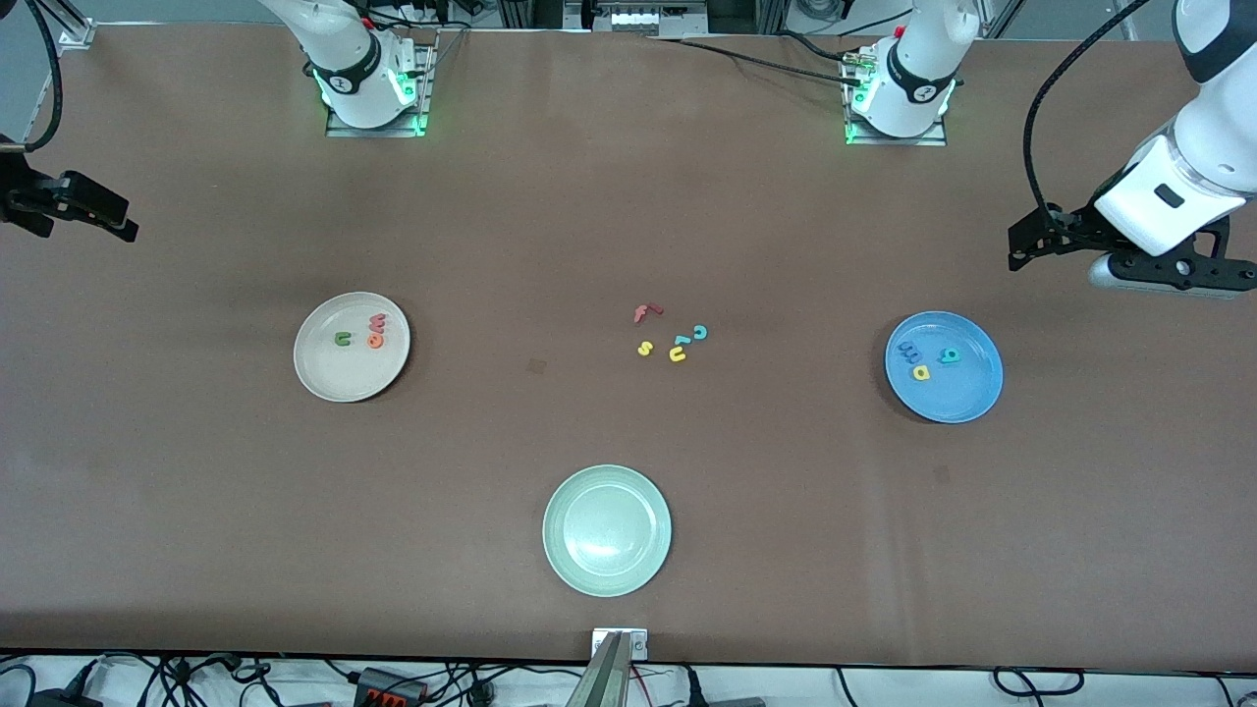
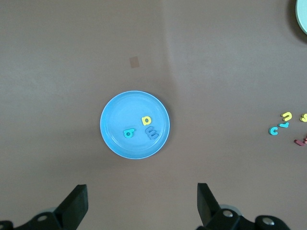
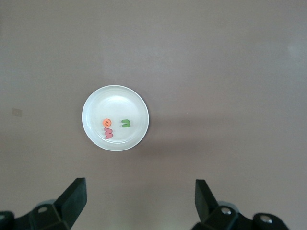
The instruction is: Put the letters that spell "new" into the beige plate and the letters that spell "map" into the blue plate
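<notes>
- The pale green plate (image 1: pixel 607 530) sits low in the middle of the front view, nearest the camera, with nothing in it.
- The blue plate (image 1: pixel 944 366) lies mid-right in the frame, holding the dark blue m (image 1: pixel 908 351), yellow a (image 1: pixel 920 372) and teal p (image 1: pixel 949 356).
- The beige plate (image 1: pixel 351 346) lies mid-left, holding the green n (image 1: pixel 342 339), orange e (image 1: pixel 374 341) and pinkish-red w (image 1: pixel 377 322).
- Spare letters (image 1: pixel 672 335) cluster just above frame centre: red f, teal c, yellow s, yellow u and one more teal piece.
- The left gripper (image 1: pixel 1021 247) hangs at the right edge, upper part of the frame, jaws spread wide and empty; its wrist view looks down on the blue plate.
- The right gripper (image 1: pixel 123 222) hangs at the left edge, jaws likewise wide and empty.
</notes>
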You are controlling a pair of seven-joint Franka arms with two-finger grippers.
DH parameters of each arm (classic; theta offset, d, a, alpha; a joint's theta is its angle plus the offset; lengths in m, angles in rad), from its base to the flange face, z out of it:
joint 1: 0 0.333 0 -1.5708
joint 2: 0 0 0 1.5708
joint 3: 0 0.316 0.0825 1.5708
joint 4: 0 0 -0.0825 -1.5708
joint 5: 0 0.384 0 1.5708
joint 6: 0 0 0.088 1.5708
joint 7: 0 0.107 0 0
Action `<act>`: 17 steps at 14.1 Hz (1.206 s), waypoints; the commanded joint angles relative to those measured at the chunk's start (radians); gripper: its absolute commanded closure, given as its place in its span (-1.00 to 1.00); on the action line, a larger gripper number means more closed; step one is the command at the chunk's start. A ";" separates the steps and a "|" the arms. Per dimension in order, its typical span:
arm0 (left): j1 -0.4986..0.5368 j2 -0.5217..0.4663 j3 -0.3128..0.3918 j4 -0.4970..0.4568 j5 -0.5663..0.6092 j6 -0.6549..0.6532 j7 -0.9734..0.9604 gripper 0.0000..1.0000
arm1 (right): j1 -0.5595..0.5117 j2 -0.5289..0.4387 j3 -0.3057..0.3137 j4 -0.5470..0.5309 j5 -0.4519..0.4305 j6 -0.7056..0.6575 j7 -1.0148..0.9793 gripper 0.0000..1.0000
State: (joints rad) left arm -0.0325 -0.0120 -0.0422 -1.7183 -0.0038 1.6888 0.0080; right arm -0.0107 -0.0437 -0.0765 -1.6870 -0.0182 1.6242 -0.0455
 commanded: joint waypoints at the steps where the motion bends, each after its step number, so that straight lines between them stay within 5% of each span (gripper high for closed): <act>1: -0.007 -0.016 0.010 0.003 -0.012 -0.017 0.012 -1.00 | -0.006 -0.012 0.008 -0.013 -0.011 0.011 0.013 -1.00; 17: -0.007 -0.017 0.007 0.008 -0.013 -0.040 0.012 -1.00 | -0.040 0.024 0.047 -0.011 -0.008 0.013 0.010 -1.00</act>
State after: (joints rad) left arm -0.0329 -0.0186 -0.0423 -1.7180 -0.0038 1.6683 0.0080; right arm -0.0335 -0.0114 -0.0465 -1.6897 -0.0182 1.6326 -0.0439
